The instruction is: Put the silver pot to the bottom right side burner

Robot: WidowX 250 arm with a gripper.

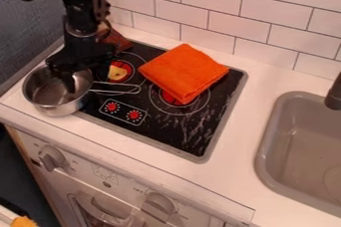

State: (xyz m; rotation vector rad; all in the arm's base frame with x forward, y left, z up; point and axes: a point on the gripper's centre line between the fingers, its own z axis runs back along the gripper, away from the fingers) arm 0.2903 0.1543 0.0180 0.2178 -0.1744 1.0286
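Gripper (75, 77) upper left of the camera view, pointing down at the silver pot (57, 94), dark tip in the pot's opening. Can't tell if the jaws are released or clenched (the dark parts blend together), so no call on a grasp either.

Pot is directly below the jaws, at the left side of the stovetop (156, 139), overhanging its edge toward the surface (243, 126). Looks upright, wire handle (116, 90) pointing right of the jaws, across the black top.

Just right of the jaws: left burner (122, 64), red center, with a small yellow item (117, 73) on it (shape unclear). Farther right: orange cloth (183, 69), folded, partly covering the right burner (170, 98). Right and nearer the camera than the jaws: control panel (123, 112) printed on the top, two red spots. Behind the jaws, toward the wall (200, 2): a reddish-brown item (118, 40), partly hidden by the arm.

Well apart, far right of the jaws: gray sink (266, 146) and dark faucet (334, 94). Below, nearest the camera: white oven front (100, 176) with knobs.
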